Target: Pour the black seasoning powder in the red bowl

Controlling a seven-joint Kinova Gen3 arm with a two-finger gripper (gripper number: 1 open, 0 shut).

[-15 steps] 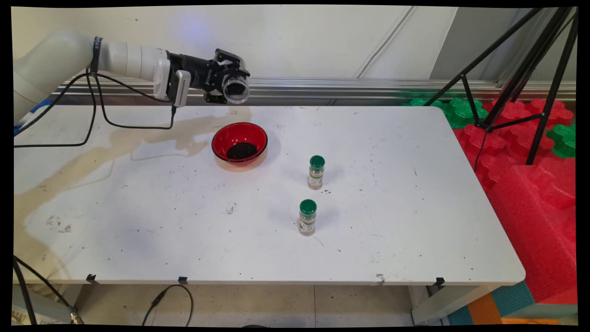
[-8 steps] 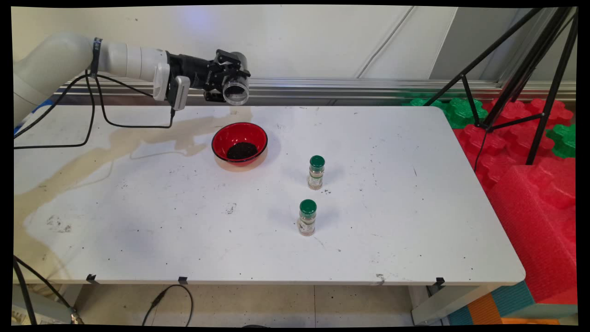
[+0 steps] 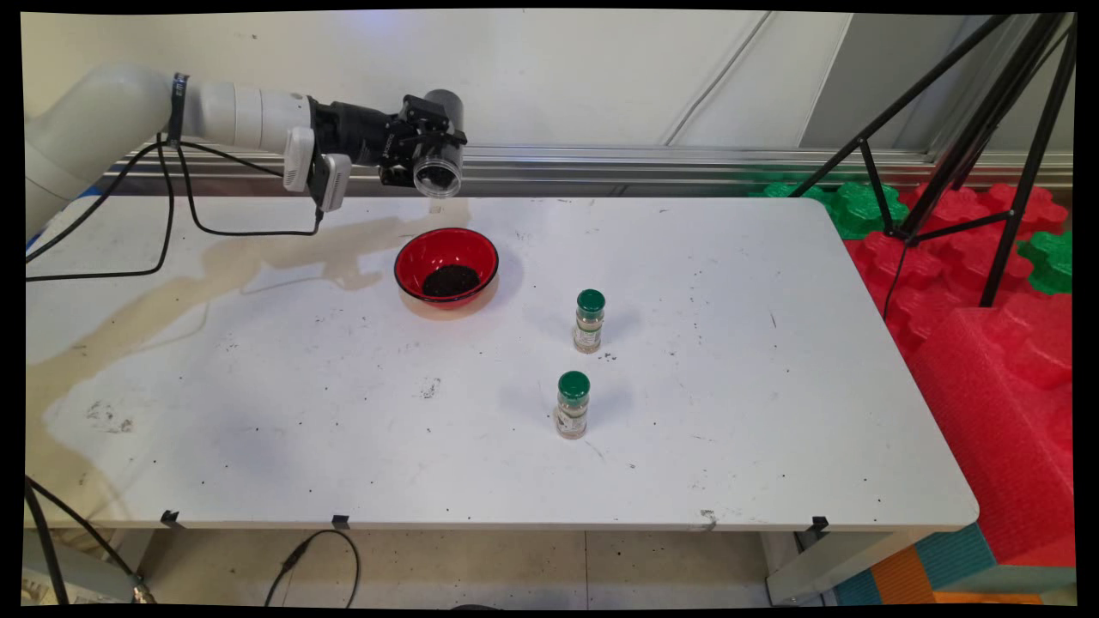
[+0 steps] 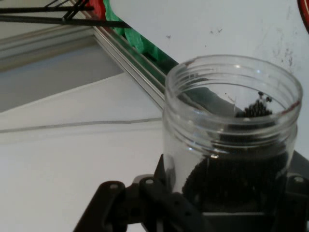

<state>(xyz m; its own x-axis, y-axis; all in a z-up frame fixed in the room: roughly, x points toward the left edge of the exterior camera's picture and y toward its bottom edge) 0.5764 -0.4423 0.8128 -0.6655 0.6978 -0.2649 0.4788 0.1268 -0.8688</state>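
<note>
Gripper [image 3: 427,153] clenched on a clear plastic jar [image 3: 439,167], held high over the far left part of the white table [image 3: 773,412], near the wall rail. Jar lies on its side, or close to it — long axis roughly level, running from the far side toward the near side of the table, open mouth facing the near side and tipped slightly down in the main view. Hand view: threaded mouth of the jar [image 4: 231,121] is uncapped; dark granules [image 4: 231,181] sit in the jar's body between the fingers, and a few cling just inside the rim. Red bowl [image 3: 446,266] stands on the table below the jar and toward the near side, slightly right of the jar's mouth; it is well apart from the jar in height, no contact. Bowl already holds a dark heap of the same-looking grains [image 3: 451,279] at its bottom. The mouth therefore points toward the bowl's side of the table rather than away — bowl lies along the jar's axis, lower down. Two small green-capped spice jars, one nearer the bowl [image 3: 589,321] and one nearer the table's front [image 3: 573,404], stand upright to the right, well apart from gripper and bowl, caps on.
</note>
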